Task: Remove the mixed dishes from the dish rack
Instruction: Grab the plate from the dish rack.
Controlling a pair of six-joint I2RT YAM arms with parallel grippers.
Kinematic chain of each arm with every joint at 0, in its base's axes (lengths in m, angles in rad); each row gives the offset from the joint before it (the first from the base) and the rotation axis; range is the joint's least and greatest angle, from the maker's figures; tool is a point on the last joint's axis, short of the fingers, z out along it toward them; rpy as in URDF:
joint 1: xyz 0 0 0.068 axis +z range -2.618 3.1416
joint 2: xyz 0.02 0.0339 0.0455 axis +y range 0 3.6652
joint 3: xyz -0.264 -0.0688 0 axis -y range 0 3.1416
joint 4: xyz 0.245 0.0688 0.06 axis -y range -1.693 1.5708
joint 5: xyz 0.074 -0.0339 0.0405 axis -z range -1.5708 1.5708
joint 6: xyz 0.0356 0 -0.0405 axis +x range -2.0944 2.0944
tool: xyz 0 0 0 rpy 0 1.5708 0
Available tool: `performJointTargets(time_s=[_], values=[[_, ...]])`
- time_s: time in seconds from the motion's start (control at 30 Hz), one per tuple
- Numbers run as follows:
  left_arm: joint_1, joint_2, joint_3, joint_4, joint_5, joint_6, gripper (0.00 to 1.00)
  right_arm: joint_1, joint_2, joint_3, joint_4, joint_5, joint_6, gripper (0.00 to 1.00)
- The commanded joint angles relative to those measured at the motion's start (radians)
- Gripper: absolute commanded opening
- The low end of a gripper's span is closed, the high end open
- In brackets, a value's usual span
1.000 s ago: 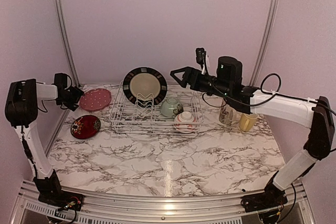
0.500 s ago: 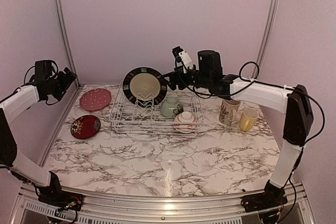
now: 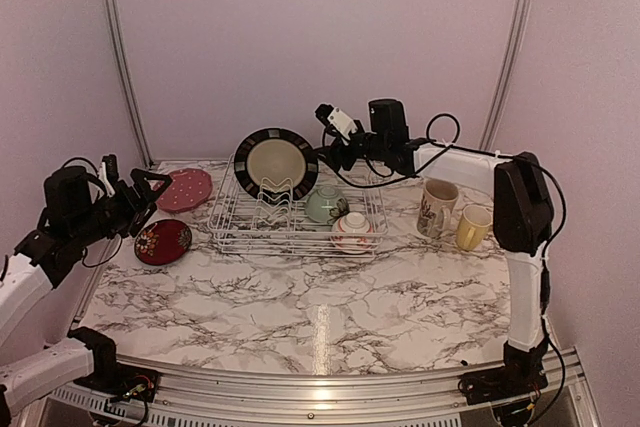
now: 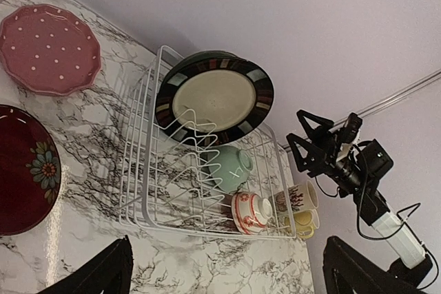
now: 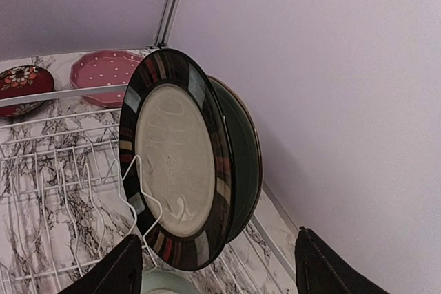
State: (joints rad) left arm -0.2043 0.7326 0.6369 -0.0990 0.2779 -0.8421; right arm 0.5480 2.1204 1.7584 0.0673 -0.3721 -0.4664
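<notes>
L hand (image 3: 148, 197): jaws wide, holding nothing, up over left edge of worktop (image 3: 330, 297), near the two plates lying there. R hand (image 3: 328, 150): jaws apart, nothing gripped, at back-right of dish rack (image 3: 240, 232), just beside right rim of black-rimmed cream plate (image 3: 276, 162). In R wrist view the plate's lower rim sits between the two fingers (image 5: 114, 270); can't tell if either touches it.

Still in rack:
- black-rimmed cream plate, upright on edge at back, against the prongs
- green plate (image 5: 244, 149), upright right behind it, mostly hidden
- pale green bowl (image 3: 325, 204), upside down, right half
- red-white patterned bowl (image 3: 352, 230), front-right corner

On worktop, off the rack:
- pink dotted plate (image 3: 185, 189), flat, just left of rack
- small dark-red plate (image 3: 163, 241), flat, in front of the pink one
- cream mug (image 3: 436, 207) and yellow mug (image 3: 472, 227), upright, side by side, right of rack
</notes>
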Motion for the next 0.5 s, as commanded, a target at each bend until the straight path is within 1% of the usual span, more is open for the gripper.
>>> performJointTargets(time_s=[0.0, 0.23, 0.33, 0.37, 0.47], values=[[-0.076, -0.088, -0.027, -0.025, -0.009, -0.053, 0.99, -0.005, 0.063, 0.1, -0.005, -0.093, -0.055, 0.72], [-0.11, -0.088, -0.015, -0.059, -0.013, -0.07, 0.99, -0.004, 0.171, 0.205, -0.008, -0.107, -0.011, 0.66], [-0.117, -0.094, -0.007, -0.059, -0.017, -0.076, 0.99, -0.003, 0.222, 0.258, -0.022, -0.104, 0.001, 0.62], [-0.118, -0.098, -0.004, -0.06, -0.018, -0.077, 0.99, -0.003, 0.243, 0.287, -0.038, -0.111, 0.002, 0.59], [-0.122, -0.11, 0.005, -0.072, -0.03, -0.076, 0.99, 0.0, 0.287, 0.347, -0.061, -0.123, 0.004, 0.45]])
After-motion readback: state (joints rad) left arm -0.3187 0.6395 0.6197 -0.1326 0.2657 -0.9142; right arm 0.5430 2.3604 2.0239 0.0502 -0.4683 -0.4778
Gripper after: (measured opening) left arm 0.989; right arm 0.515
